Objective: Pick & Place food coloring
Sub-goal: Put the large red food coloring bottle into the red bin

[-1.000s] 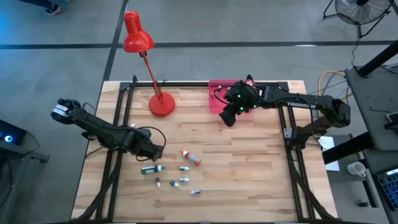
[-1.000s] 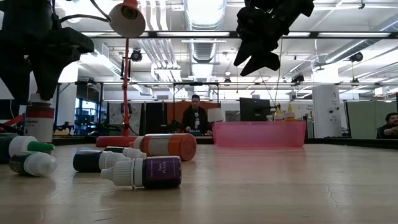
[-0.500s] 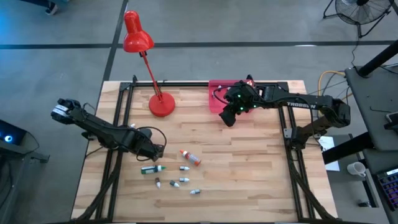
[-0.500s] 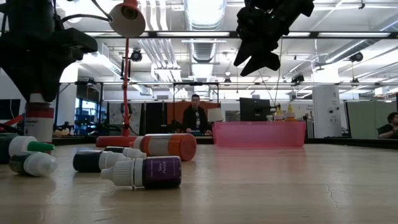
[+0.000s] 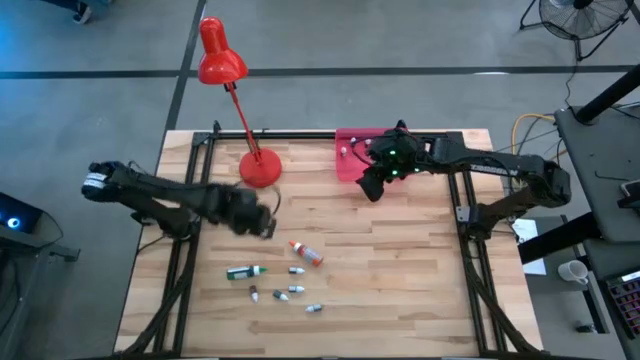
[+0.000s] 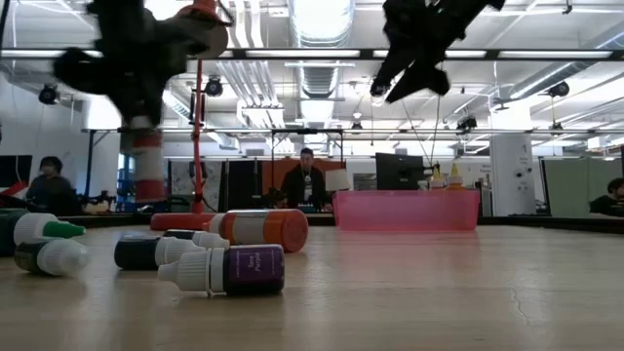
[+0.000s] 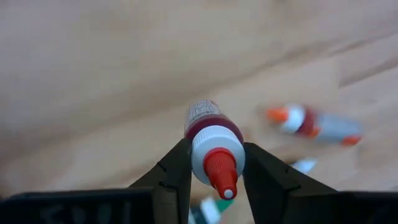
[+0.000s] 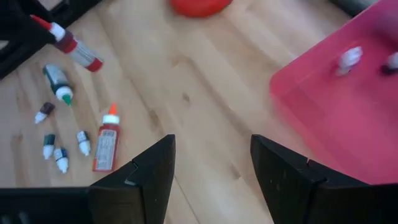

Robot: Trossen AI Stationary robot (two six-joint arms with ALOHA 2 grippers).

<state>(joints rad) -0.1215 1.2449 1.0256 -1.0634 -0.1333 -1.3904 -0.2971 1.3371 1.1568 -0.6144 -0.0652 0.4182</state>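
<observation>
Wooden tabletop [image 5: 400, 260] carries loose food coloring bottles [image 5: 290, 290], while the left tool [image 7: 214, 180] is clamped on a red-capped food coloring bottle [image 7: 214, 146] lifted above it, and the right tool [image 8: 211, 168] hangs spread apart near the pink tray [image 5: 348, 160].

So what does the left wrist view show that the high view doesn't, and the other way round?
Only the left wrist view shows the grip close up: the left claw shut on a red-capped bottle, cap toward the camera.

Only the high view shows the whole table: the red lamp, the pink tray at the back, and the right claw open beside that tray.

Both show the orange-red bottle lying on the wood, with smaller bottles near it.
</observation>
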